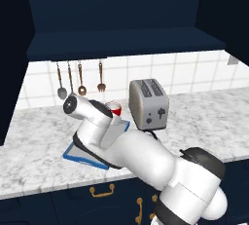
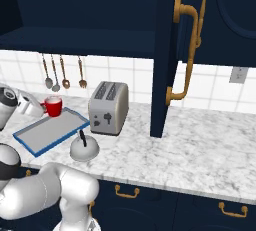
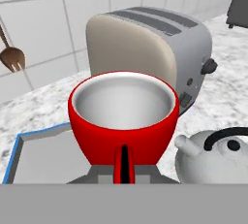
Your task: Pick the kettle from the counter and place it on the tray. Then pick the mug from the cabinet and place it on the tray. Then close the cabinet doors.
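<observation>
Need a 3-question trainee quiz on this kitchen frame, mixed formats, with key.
1. True or false: the squat silver-grey metal kettle stands on the blue-rimmed grey tray.
2. What does the tool grip? A) a wooden spoon B) the small red mug C) the boxy silver toaster
3. Fill in: the tall navy cabinet door is ____.
Key: 1 false, it stands on the marbled counter beside the tray; 2 B; 3 open.

Arm [image 1: 146,158] bent low and forward over the counter, elbow bulky near the base, forearm reaching left and away toward the wall. Wrist [image 1: 78,106] angled roughly level. Gripper [image 2: 40,108] at the arm's far end, jaws closed tight on the mug [image 3: 123,116] by its handle side, holding it upright; fingertips hidden under the mug in the hand view.
</observation>
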Controlling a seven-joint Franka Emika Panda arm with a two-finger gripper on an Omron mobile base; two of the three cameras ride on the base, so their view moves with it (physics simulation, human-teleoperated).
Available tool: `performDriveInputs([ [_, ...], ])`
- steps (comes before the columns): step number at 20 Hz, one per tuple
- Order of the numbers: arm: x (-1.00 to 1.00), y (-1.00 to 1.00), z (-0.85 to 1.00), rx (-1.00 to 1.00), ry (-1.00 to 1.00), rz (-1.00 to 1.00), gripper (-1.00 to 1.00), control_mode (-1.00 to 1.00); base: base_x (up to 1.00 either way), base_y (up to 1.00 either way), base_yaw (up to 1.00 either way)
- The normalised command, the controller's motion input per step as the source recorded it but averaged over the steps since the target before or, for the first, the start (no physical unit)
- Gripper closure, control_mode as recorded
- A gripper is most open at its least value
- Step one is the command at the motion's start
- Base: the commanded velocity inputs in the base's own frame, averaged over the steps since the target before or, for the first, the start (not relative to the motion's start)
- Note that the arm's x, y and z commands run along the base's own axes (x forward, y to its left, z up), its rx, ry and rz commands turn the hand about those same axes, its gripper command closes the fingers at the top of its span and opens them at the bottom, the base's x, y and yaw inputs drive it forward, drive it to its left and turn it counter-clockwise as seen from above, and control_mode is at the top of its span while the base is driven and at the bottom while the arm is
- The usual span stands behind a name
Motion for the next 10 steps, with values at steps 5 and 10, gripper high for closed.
performDriveInputs([
  [5, 0.34, 0.03, -0.48, 0.0, 0.0, 0.0, 1.0, -1.0, 0.0, 0.0, 0.0],
  [10, 0.31, 0.0, -0.44, 0.0, 0.0, -0.01, 1.0, -1.0, 0.0, 0.0, 0.0],
])
